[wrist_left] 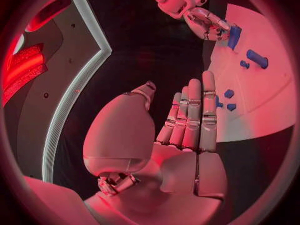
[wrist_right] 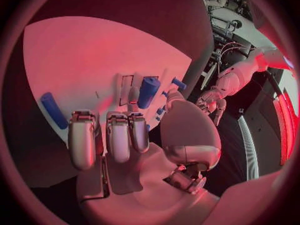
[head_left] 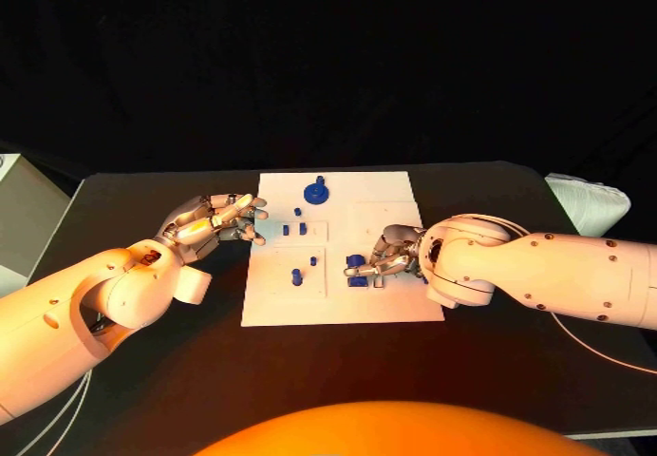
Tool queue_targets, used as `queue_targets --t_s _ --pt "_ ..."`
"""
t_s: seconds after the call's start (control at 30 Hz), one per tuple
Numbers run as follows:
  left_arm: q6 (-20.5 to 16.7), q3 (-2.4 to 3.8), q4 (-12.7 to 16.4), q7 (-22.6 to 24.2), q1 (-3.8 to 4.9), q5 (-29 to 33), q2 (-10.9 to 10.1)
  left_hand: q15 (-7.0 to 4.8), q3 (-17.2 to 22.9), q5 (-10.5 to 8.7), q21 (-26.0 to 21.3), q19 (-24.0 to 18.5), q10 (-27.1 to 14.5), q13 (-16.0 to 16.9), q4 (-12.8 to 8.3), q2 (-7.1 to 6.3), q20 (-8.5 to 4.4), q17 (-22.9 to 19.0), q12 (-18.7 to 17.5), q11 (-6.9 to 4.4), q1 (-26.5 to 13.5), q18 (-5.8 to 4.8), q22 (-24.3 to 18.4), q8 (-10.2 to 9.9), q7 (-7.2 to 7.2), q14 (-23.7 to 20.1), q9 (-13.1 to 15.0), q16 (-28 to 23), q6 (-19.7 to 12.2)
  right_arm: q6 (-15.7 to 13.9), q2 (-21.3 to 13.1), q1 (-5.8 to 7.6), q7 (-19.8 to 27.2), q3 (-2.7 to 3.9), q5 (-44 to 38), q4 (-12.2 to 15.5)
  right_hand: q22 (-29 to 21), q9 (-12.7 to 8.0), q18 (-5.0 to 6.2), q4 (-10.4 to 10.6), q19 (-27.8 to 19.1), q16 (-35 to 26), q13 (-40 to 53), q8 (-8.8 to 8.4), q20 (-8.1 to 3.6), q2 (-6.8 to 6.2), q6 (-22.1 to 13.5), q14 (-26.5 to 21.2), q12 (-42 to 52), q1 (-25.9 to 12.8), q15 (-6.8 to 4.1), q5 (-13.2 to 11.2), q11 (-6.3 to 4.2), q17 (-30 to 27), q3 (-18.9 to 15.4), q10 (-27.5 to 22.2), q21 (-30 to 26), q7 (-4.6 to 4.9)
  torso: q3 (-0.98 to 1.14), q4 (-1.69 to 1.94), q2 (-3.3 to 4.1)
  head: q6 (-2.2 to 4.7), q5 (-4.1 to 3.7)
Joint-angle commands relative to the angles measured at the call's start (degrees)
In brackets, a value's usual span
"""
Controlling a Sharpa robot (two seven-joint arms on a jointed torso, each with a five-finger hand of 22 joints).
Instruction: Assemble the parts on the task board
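Blue part point(head_left: 357, 262) on the task board point(head_left: 397, 190) lies below right hand point(head_left: 397, 255) fingers; grip unclear.

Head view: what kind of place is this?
Probably a robot test bench: a black table against a dark backdrop, a white task board carrying small blue parts, two robot hands over it.

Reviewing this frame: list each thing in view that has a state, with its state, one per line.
left hand: holds nothing, fingers extended side by side, at the task board's left edge.
right hand: fingers curled above a blue part on the board; firm grip cannot be confirmed.
task board: flat on the table.
blue cylinder part: below the right hand's fingertips.
round blue part: lying on the board's far end, untouched.
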Motion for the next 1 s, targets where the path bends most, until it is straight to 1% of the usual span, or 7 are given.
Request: queue_targets --t_s 0.03,0.2,0.3,0.4,0.43,0.53,1.0 --pt "1.2 0.02 0.2 0.7 -0.02 0.1 0.0 0.08 -0.4 -0.09 -0.2 0.4 -0.6 0.1 0.0 0.45 -0.02 0.1 0.4 0.10 -0.1 0.73 -0.1 0.3 1.68 -0.3 -0.1 0.3 -0.4 -1.5 -0.8 -0.08 0.9 0.02 -1.3 0.7 13.7 0.1 -0.85 -0.1 5.7 0.1 13.5 -0.31 0.16 0.64 0.1 5.5 0.1 0.2 -0.01 -0.4 0.06 12.7 0.1 4.5 0.5 0.32 0.00 0.01 -0.02 -0.03 0.12" --pt "1.2 0.02 0.1 0.6 -0.03 0.1 -0.1 0.08 -0.4 -0.09 -0.2 0.4 -0.6 0.1 0.0 0.45 -0.02 0.1 0.4 0.10 -0.1 0.73 -0.1 0.3 1.68 -0.3 -0.1 0.3 -0.4 -3.4 -2.5 -0.18 1.9 0.05 -0.6 2.2 13.9 0.4 -0.95 -0.2 5.7 0.2 13.8 -0.27 0.09 2.15 0.5 5.5 0.6 2.3 -0.13 0.3 -0.09 13.0 0.8 4.8 1.0 0.16 0.03 -0.05 -0.02 0.00 0.20" --pt "1.1 0.02 0.1 0.6 -0.03 0.1 -0.1 0.08 -0.4 -0.08 -0.3 0.4 -0.6 0.1 -0.1 0.51 -0.01 0.1 0.5 0.10 0.0 0.73 -0.2 0.3 1.69 -0.3 -0.1 0.3 -0.4 -3.4 -3.4 -0.26 2.5 0.07 -0.1 2.9 14.0 0.5 -0.99 -0.4 5.7 0.3 13.9 -0.44 -0.01 3.38 0.6 5.6 0.8 6.0 -0.22 1.5 -0.20 13.1 1.5 4.9 1.2 0.05 0.02 -0.06 -0.03 0.02 0.22" --pt "1.1 0.02 0.1 0.5 -0.03 0.0 -0.1 0.08 -0.5 -0.08 -0.3 0.4 -0.6 0.1 -0.1 0.55 -0.01 0.1 0.5 0.10 0.1 0.73 -0.2 0.3 1.69 -0.3 -0.1 0.3 -0.4 -2.9 -3.8 -0.35 3.1 0.09 0.1 3.3 14.0 0.5 -1.00 -0.7 5.7 0.3 14.0 -0.85 -0.07 2.88 0.7 5.6 0.8 12.1 -0.28 0.9 -0.26 13.2 1.9 4.9 1.3 0.01 0.04 -0.09 -0.02 -0.01 0.26" --pt "1.1 0.02 0.1 0.5 -0.03 0.0 -0.1 0.08 -0.5 -0.08 -0.3 0.4 -0.6 0.1 -0.1 0.55 -0.01 0.1 0.5 0.10 0.1 0.73 -0.2 0.3 1.69 -0.3 -0.1 0.3 -0.4 -2.8 -3.9 -0.37 3.2 0.09 0.2 3.4 14.1 0.5 -1.02 -0.6 5.7 0.3 14.0 -0.90 -0.10 2.77 1.0 5.6 0.8 13.8 -0.32 -0.5 -0.29 13.3 2.4 5.0 1.4 -0.05 0.02 -0.11 -0.04 0.02 0.24" --pt "1.1 0.02 0.1 0.5 -0.04 0.0 0.0 0.08 -0.5 -0.08 -0.3 0.4 -0.6 0.1 -0.1 0.55 -0.01 0.1 0.5 0.10 0.1 0.73 -0.2 0.3 1.69 -0.3 -0.1 0.3 -0.4 -2.5 -3.8 -0.45 3.7 0.09 0.3 3.7 14.2 0.4 -1.08 -0.6 5.8 0.4 14.1 -0.90 -0.18 2.28 1.6 5.6 1.0 16.5 -0.42 -2.1 -0.44 13.5 3.9 5.1 1.8 -0.23 0.01 -0.07 -0.04 0.05 0.13" --pt "1.3 0.02 -0.2 0.4 -0.12 -0.1 0.2 0.08 -0.6 -0.08 -0.4 0.5 -0.7 0.1 -0.2 0.68 -0.01 0.1 0.5 0.10 0.3 0.73 -0.2 0.4 1.69 -0.3 -0.1 0.3 -0.4 -4.1 -2.4 -1.16 2.3 0.09 -0.5 2.0 14.3 0.6 -1.16 -0.4 5.8 0.5 14.3 -0.57 -0.32 2.62 2.4 5.7 1.2 17.5 -0.60 -0.2 -0.66 13.7 5.2 5.2 2.2 -0.48 -0.07 -0.01 0.00 -0.19 0.08"
